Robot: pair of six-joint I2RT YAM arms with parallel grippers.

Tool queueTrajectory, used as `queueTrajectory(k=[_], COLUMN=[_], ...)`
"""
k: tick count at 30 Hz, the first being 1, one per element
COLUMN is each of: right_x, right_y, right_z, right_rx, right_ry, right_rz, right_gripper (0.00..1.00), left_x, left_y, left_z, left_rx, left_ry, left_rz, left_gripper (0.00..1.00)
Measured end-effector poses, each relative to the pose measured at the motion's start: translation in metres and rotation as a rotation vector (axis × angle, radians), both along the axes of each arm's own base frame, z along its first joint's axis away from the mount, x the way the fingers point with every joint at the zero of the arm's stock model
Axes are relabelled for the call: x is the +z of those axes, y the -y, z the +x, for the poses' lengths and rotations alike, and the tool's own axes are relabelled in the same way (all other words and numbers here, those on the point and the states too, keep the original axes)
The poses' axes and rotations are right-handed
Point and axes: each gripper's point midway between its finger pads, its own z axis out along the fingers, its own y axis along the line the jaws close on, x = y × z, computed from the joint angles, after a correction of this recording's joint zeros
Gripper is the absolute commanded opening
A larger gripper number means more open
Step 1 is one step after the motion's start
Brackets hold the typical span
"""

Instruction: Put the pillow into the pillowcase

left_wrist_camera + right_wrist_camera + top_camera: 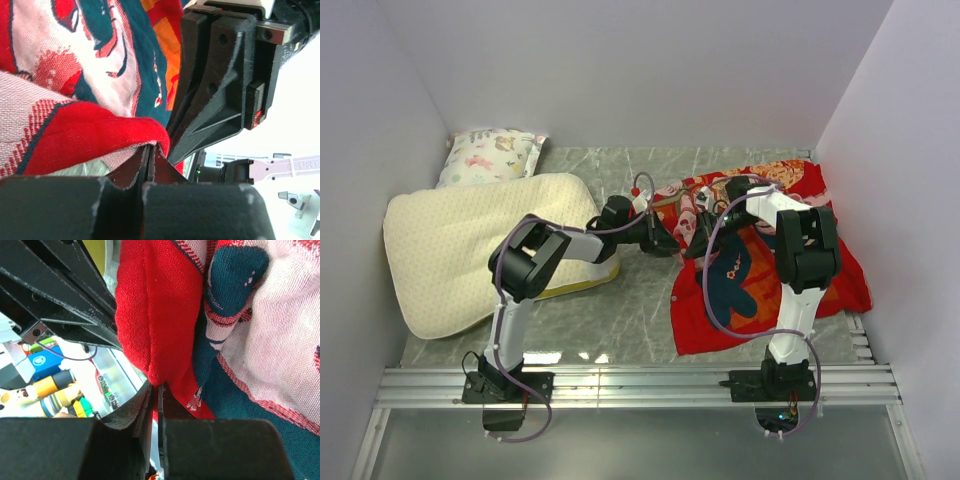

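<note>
So both arms are reaching into the middle of the grey marble table [640,300] and meet at the left edge of the red pillowcase [770,270], nearly nose to nose.

The left gripper [149,162] is clamped right down. In its wrist view the two fingers are pressed together with just a thin fold of the red hem pinched between them, no gap to speak of. The right gripper [157,395] is the same deal: jaws squeezed together on a stitched red edge of the case, fabric bunching up just above the tips. Each wrist view also shows the other gripper's black body just beside its own grab point.

The rest of the pillowcase is spread on the right side of the table, printed side up, kind of rumpled toward the back where the grippers have it. Its near edge lies flat.

The cream quilted pillow [460,250] sits on the left side, flat on the table, well apart from the case with bare marble between them. The left arm crosses over its right-hand corner. None of it is inside the case.

There's also a white animal-print pillow [490,156] propped in the back left corner, touching the cream one's far edge.
</note>
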Motion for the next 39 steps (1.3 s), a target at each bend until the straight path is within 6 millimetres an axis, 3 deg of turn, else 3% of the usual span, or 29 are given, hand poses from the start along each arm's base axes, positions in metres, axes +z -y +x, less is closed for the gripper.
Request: queueTrajectory(k=[7,12,15,17,18,22,25,29,33,39], right_x=[0.0,-0.006,-0.011,-0.011,-0.01,-0.009,-0.006,0.004,0.013,0.019], right_y=[0.017,0.042,0.056,0.062,0.063,0.06,0.049,0.029,0.012,-0.002], right_z=[0.001,0.003,0.003,0.001,0.0,-0.004,-0.007,-0.012,-0.017,-0.023], right_rx=[-0.023,-0.059,-0.073,-0.078,-0.078,-0.077,-0.064,-0.031,0.001,0.036], right_ry=[-0.008,-0.017,-0.019,-0.026,-0.03,-0.042,-0.05,-0.055,-0.06,-0.065], right_rz=[-0.006,-0.057,-0.09,-0.093,-0.092,-0.064,-0.027,0.045,0.103,0.141], right_gripper=[0.01,0.01,0.01,0.02,0.02,0.02,0.02,0.02,0.02,0.02], left_x=[-0.023,-0.026,-0.037,-0.042,-0.041,-0.03,-0.014,0.007,0.006,0.0], left_y=[-0.032,-0.088,-0.125,-0.141,-0.143,-0.133,-0.106,-0.056,-0.03,-0.015], left_z=[-0.016,-0.013,-0.007,-0.008,-0.011,-0.023,-0.027,-0.036,-0.031,-0.025], left_rx=[-0.051,-0.017,0.006,-0.005,-0.015,-0.039,-0.069,-0.112,-0.107,-0.09], left_ry=[-0.008,0.042,0.042,0.013,-0.002,-0.003,0.042,0.084,0.058,0.017], left_rz=[0.23,0.465,0.598,0.6,0.574,0.437,0.357,0.222,0.149,0.106], left_gripper=[0.0,0.0,0.01,0.07,0.19,0.26,0.28,0.33,0.37,0.39])
